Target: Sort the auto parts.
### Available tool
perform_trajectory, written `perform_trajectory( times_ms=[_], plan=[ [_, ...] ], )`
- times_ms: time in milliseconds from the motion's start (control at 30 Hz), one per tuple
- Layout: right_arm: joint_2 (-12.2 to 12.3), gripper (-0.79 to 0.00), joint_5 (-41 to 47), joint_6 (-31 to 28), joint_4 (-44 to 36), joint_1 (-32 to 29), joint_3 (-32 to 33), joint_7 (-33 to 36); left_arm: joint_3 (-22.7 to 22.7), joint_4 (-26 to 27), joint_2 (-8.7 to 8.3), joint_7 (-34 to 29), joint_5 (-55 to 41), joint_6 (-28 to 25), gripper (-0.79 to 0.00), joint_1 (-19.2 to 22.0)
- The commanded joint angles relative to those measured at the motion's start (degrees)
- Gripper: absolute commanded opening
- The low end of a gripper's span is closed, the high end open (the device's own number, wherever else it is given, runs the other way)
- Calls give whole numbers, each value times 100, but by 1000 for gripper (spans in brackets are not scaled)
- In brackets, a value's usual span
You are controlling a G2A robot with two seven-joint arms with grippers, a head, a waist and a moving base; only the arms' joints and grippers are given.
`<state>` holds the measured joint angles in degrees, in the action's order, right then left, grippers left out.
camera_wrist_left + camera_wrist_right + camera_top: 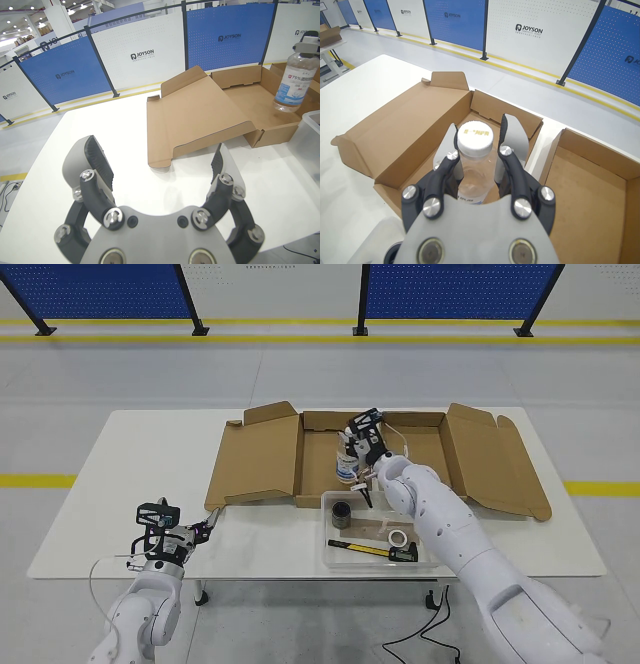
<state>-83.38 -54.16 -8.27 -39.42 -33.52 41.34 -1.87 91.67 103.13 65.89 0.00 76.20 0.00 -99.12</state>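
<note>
A clear plastic bottle with a white cap and a blue-and-white label [475, 141] is grasped just below its cap by the right gripper [478, 130], whose fingers [511, 132] are closed in on either side of it. The bottle is held slightly tilted inside the left one of two open brown cardboard boxes [265, 459], with its base at or just above the box floor.

The left gripper [155, 150] is held spread wide with nothing in it, above the near left part of the white table [120, 494], well apart from the boxes.

Just in front of the boxes, a clear plastic tray [326, 534] is seen, in which a black cylinder [342, 514], a white ring [398, 537] and a yellow-and-black tool [372, 551] are laid.
</note>
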Motion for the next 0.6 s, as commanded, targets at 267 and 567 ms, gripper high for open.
perform_trajectory(
  times_ms=[267,567],
  plan=[
    [-316,-419,33,-61,724,234,-140,-225,0,0,0,0,0,0,0,0],
    [-396,0,-3,-29,841,188,-54,-400,0,0,0,0,0,0,0,0]
  ],
)
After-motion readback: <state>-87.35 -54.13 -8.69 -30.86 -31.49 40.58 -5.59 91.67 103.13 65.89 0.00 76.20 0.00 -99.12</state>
